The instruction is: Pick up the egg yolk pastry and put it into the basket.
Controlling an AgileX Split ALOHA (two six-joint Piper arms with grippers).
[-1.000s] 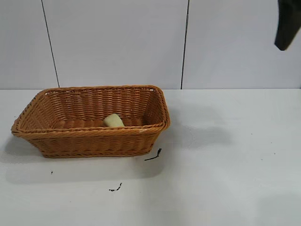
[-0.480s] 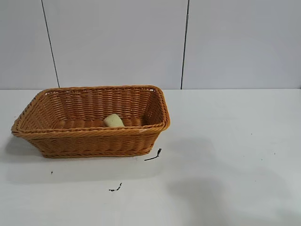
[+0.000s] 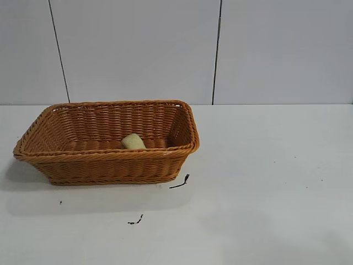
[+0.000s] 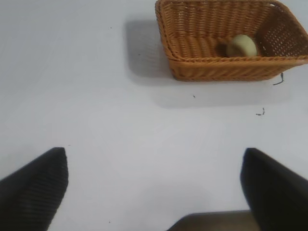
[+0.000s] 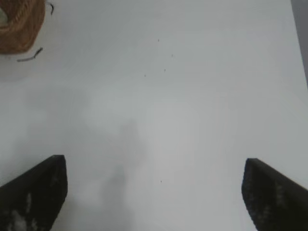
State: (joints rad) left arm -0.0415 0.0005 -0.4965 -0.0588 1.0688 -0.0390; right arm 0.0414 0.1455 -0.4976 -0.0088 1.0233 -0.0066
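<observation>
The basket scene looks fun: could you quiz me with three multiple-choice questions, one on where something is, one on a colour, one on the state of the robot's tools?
1. Where is the egg yolk pastry?
A. on the table beside the basket
B. inside the basket
C. held in a tool

2. What colour is the basket?
A. orange-brown
B. blue
C. black

3. How are the left tool and right tool?
A. both shut on the pastry
B. one shut, one open
C. both open and empty

Answers: 1 B, the pastry lies on the basket floor; 2 A, its wicker is orange-brown; 3 C, each wrist view shows fingers spread wide over bare table.
</observation>
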